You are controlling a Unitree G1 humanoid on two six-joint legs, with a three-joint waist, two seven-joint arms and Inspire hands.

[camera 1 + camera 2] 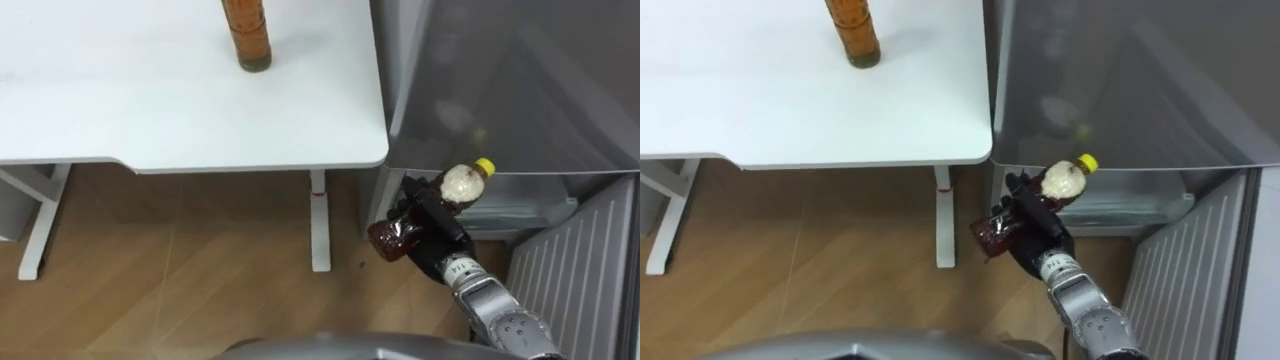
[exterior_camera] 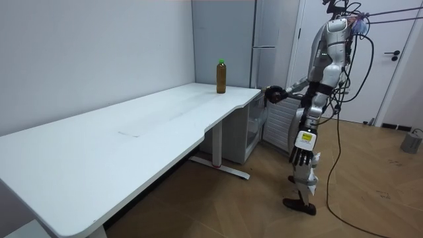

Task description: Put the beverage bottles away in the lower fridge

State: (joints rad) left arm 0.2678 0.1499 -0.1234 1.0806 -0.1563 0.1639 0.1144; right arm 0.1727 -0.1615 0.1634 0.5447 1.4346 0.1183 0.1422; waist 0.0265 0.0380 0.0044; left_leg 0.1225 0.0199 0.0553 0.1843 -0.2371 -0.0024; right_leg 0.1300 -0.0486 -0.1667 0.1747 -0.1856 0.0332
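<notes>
Dark btl, yellow cap, tilted in rt hand by open lower fridge; amber btl (green cap) upright on table.

Bottle stands on table, left of fridge.

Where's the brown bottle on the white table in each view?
Left eye view: bottle at the top edge, left of centre, its top cut off.
Right eye view: bottle at the top edge, further left.
Room view: bottle upright, near the fridge.
Shared landmark: the table corner beside the fridge.
</notes>
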